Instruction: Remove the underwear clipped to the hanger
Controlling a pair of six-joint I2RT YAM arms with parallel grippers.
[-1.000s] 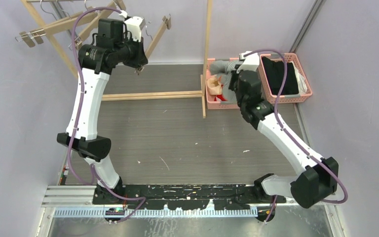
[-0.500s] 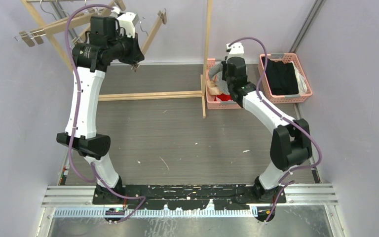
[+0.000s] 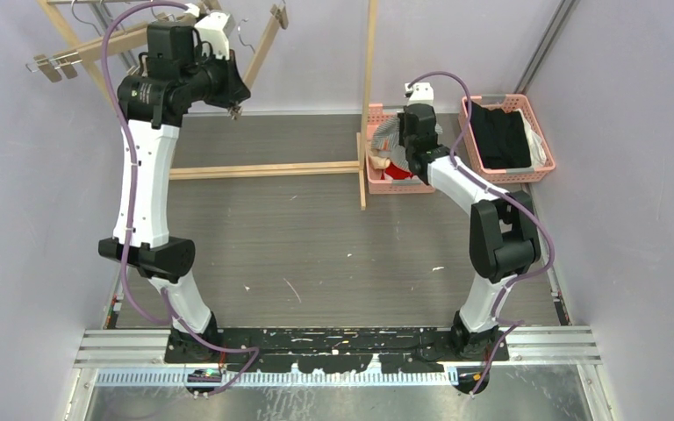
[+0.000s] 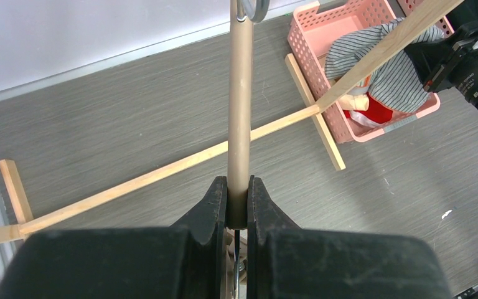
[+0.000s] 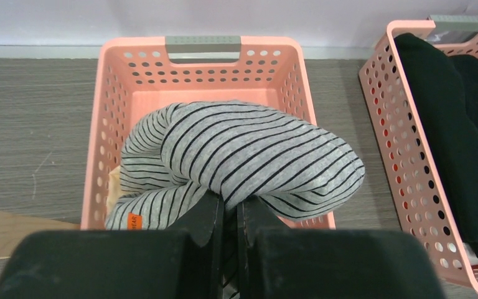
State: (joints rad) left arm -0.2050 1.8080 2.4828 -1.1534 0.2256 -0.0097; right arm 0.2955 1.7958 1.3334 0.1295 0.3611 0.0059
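Two arms are working well apart in the top view. The left gripper [image 3: 231, 95] is lifting a tan wooden hanger bar [image 3: 263, 48] at the far left, above the light wooden drying rack [image 3: 263, 168], probably to keep it steady and out of the way. The right gripper [image 3: 401, 156] is reaching down into a perforated pink plastic basket [image 3: 372, 180] just right of centre. A second pink basket [image 3: 511, 175] just to its right is holding black clothing [image 3: 498, 132].

At the left wrist, the fingers are pressing together on the bar's near end, with a metal hook [image 4: 253, 7] showing at the far end. No cloth is hanging on the stretch in view. Off to the right, the first basket is holding the grey-and-white pinstriped boxer briefs [image 4: 404, 75], a small red piece with white trim [image 4: 379, 112] and a beige piece [image 4: 355, 99].

At the right wrist, the fingers are pinching a fold of the briefs, which are lying bunched inside the basket and hiding most of its floor. The garment is likely being set down there, and the jaws would need to part to release it.
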